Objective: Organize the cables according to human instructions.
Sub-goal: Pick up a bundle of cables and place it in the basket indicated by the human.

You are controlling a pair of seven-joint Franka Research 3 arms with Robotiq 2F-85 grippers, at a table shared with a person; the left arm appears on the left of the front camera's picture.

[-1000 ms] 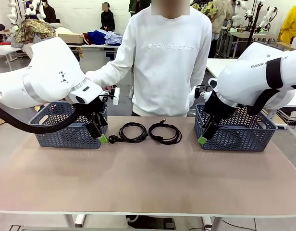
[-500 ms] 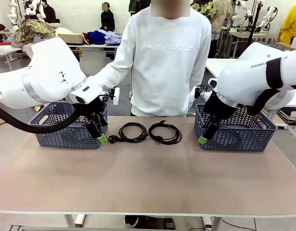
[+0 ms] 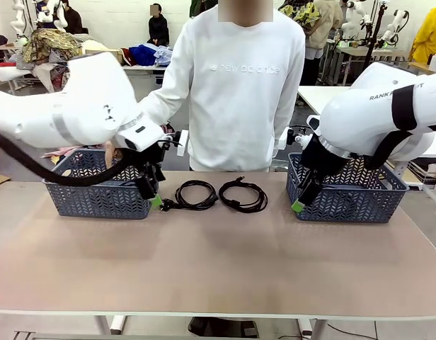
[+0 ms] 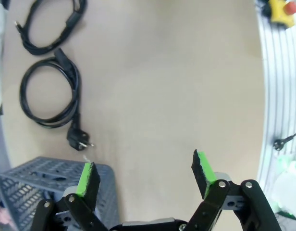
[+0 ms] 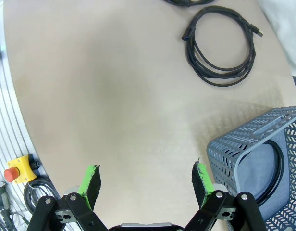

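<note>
Two blue-grey plastic lattice baskets [image 3: 98, 202] [image 3: 349, 204], one beside the left tool [image 4: 144, 172], one beside the right tool [image 5: 145, 178]. Three thin black coiled cords [image 4: 77, 91] [image 5: 220, 80] [image 5: 283, 166]: two on the surface [image 3: 218, 262] between the tools, one in the right-hand basket.

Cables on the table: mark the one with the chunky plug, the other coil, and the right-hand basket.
plugged cable [image 4: 76, 140], left wrist view, on its chunky plug.
second cable [image 5: 221, 79], right wrist view, on the coil's lower arc in the picture.
right basket [image 3: 352, 205], front view, on its front lattice wall.
</note>
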